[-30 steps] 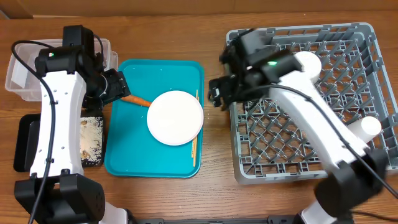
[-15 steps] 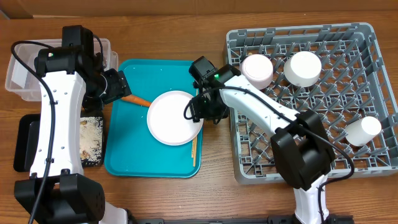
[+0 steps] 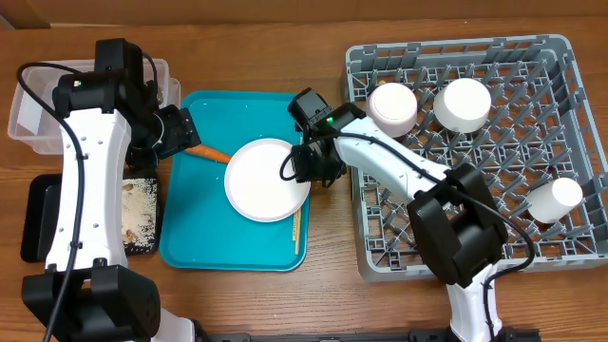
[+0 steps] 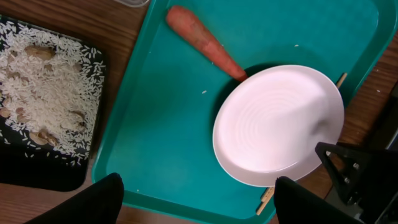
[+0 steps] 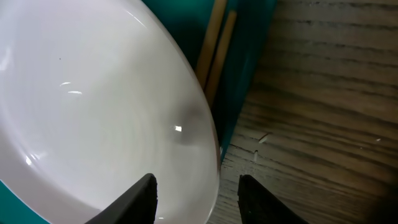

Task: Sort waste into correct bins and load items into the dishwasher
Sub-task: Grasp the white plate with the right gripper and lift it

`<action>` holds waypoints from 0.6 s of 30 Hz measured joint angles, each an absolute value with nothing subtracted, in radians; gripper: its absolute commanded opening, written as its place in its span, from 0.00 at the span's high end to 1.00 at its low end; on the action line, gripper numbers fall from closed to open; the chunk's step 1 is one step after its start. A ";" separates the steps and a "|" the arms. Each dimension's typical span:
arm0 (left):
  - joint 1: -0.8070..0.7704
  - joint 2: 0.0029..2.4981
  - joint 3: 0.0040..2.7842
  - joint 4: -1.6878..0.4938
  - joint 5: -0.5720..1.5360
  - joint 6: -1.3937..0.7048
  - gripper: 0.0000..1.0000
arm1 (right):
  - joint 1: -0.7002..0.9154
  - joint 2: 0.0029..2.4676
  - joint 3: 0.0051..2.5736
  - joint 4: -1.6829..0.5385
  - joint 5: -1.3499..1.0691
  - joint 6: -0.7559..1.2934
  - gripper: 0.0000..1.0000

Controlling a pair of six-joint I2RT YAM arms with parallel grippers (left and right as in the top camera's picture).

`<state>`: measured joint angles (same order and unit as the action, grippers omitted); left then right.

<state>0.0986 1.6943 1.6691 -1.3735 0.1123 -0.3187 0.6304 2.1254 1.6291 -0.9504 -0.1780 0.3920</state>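
Right pincer [image 5: 196, 186] is closing astride the glossy rim of the smooth round plate [image 5: 93, 112] on the teal tray [image 3: 190, 237].

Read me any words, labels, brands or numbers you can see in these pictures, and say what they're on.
None readable: the teal serving tray, pale round plate, shallow black rectangular tray, clear plastic tub and grey plastic dish rack show no lettering.

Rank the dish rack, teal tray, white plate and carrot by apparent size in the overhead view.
Largest to smallest:
1. dish rack, clearly the largest
2. teal tray
3. white plate
4. carrot, clearly the smallest
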 measured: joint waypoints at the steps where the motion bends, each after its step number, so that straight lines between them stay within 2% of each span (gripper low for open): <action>1: 0.099 1.694 1.669 -1.374 0.112 -0.319 0.21 | 0.631 2.133 1.629 -0.948 -0.178 0.393 0.69; 9: 0.099 1.694 1.669 -1.374 0.113 -0.319 0.21 | 0.630 2.148 1.628 -0.931 -0.166 0.395 0.96; 15: 0.099 1.694 1.669 -1.374 0.113 -0.319 0.21 | 0.629 2.148 1.630 -0.939 -0.141 0.396 0.96; 18: 0.099 1.694 1.669 -1.374 0.112 -0.319 0.21 | 0.627 2.148 1.671 -1.024 -0.096 0.395 0.96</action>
